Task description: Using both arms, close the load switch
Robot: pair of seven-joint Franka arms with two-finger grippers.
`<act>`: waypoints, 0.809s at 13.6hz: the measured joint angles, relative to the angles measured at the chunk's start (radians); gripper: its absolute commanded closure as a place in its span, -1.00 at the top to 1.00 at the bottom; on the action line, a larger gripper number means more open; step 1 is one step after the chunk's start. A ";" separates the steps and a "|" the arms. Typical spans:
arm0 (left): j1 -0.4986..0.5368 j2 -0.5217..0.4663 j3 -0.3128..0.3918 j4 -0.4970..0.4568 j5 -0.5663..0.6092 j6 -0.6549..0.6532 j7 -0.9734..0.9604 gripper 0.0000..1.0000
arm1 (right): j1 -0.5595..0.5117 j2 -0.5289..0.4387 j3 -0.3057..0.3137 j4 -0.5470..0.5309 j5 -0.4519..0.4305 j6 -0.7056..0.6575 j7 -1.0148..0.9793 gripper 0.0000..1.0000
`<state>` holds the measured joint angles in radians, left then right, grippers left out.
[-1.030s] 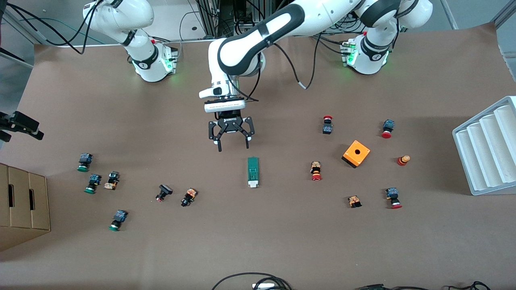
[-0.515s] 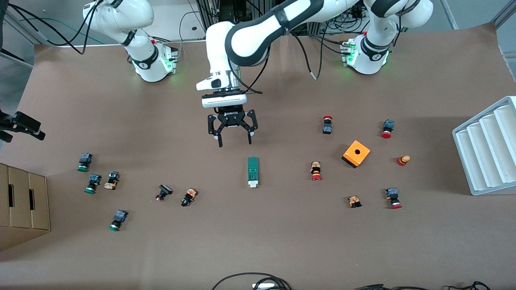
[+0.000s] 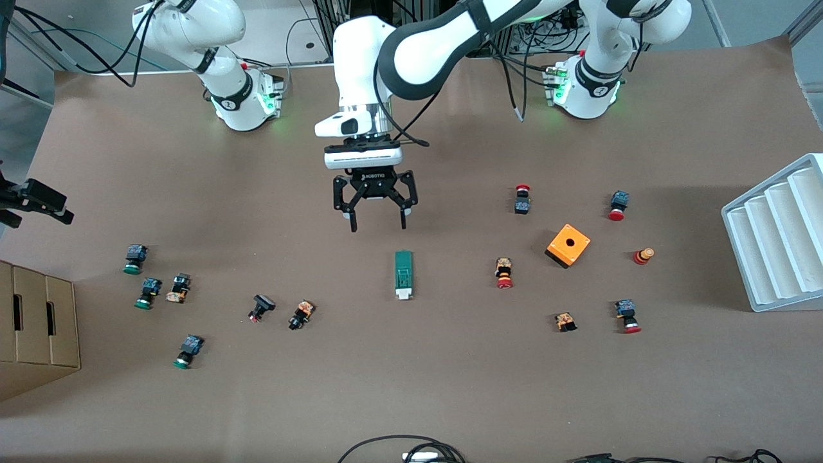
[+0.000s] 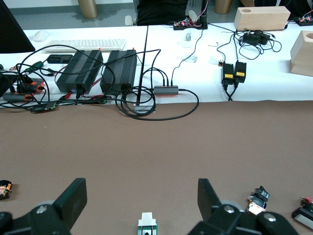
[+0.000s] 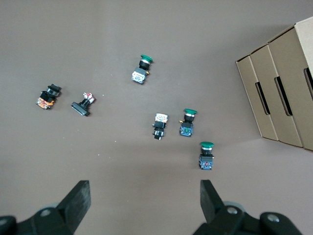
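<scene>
Load switch (image 3: 403, 275) lies mid-counter, white lever end toward the front camera. Left gripper (image 3: 376, 218) hangs above it, jaws apart; right gripper (image 5: 142, 205) waits, jaws apart. Descend centred, straddling its narrow sides.

A brown table (image 3: 411, 399) holds a green load switch (image 3: 403, 274) at its middle, scattered push buttons (image 3: 148, 292), an orange box (image 3: 568, 245), a white ridged tray (image 3: 775, 238) and a cardboard box (image 3: 35, 328).
</scene>
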<state>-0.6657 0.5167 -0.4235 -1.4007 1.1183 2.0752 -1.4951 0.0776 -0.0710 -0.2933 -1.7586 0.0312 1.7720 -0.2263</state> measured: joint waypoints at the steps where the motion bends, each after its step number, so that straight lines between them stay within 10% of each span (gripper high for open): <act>1: 0.001 -0.009 0.008 0.014 -0.041 0.001 0.033 1.00 | 0.000 0.002 0.000 0.000 0.000 0.000 0.000 1.00; 11: 0.126 -0.150 0.035 0.036 -0.371 0.006 0.363 1.00 | 0.000 0.008 0.000 0.000 0.000 0.000 0.000 1.00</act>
<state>-0.5395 0.3672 -0.3884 -1.3651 0.7473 2.0812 -1.1317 0.0779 -0.0626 -0.2932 -1.7582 0.0312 1.7721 -0.2267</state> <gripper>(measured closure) 0.000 0.000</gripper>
